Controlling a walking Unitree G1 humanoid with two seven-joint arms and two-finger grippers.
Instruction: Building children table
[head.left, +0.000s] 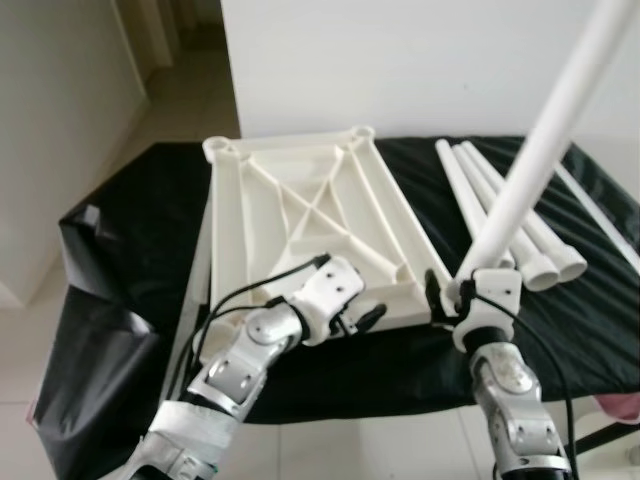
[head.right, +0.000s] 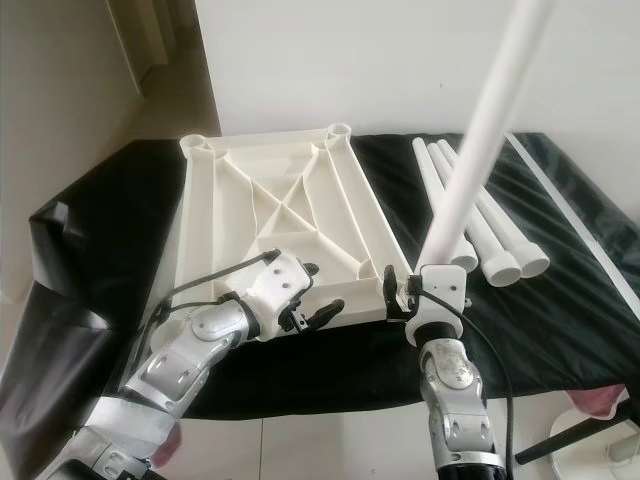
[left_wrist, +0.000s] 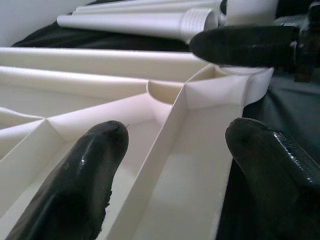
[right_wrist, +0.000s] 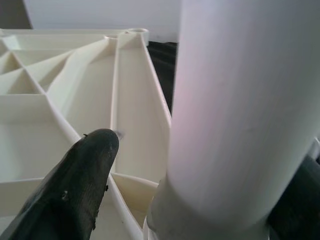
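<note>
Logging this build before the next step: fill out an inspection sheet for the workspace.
Surface: table under a black cloth, creased at the robot's left.
Job's things: white tabletop lying underside up, ribs and corner sockets showing; one white leg standing tilted at the near right corner socket; three spare legs lying side by side on the cloth to the right.
Clutter: thin white rod at the far right of the cloth.
Grippers: left tool open at the tabletop's near edge; right tool open around the leg's base.
Cables: black cables run along both arms.
Surroundings: white wall behind, pale tiled floor, white stand and pink item on the floor.
</note>
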